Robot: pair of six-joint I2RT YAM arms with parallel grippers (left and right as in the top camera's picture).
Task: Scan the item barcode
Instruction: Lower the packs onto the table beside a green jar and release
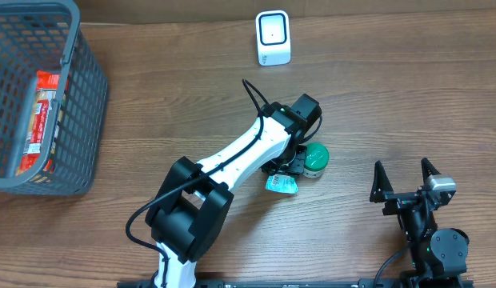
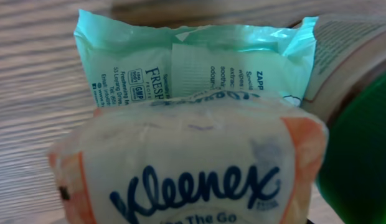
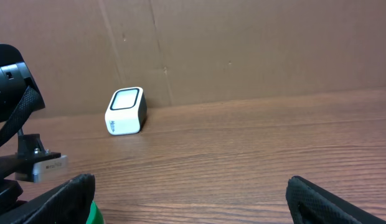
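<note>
1. Below the scanner [image 1: 274,38], well apart from it toward the robot, the left arm reaches out so that the left hand [image 1: 290,166] sits over a small cluster of goods on the surface [image 1: 392,88].
2. Its wrist view is half filled by the tissue pack [image 2: 193,168], which is pressed close to the camera. The pack overlaps a wipes packet [image 2: 199,68], and a green-lidded tub [image 2: 367,143] sits just beside them.
3. The left hand's fingers show in neither view, so I cannot tell whether it grips the pack. The closeness suggests this is the item chosen for scanning.
4. Lower and to the right of the scanner in the overhead view, the right hand [image 1: 404,180] rests spread wide and empty. It is probably parked so the way to the scanner stays free.
5. The scanner's window faces up and forward, so the pack's barcode would need turning toward it. No barcode shows on the visible face.
6. Far left of the scanner, a basket [image 1: 80,120] holds a red packet [image 1: 42,112].
</note>
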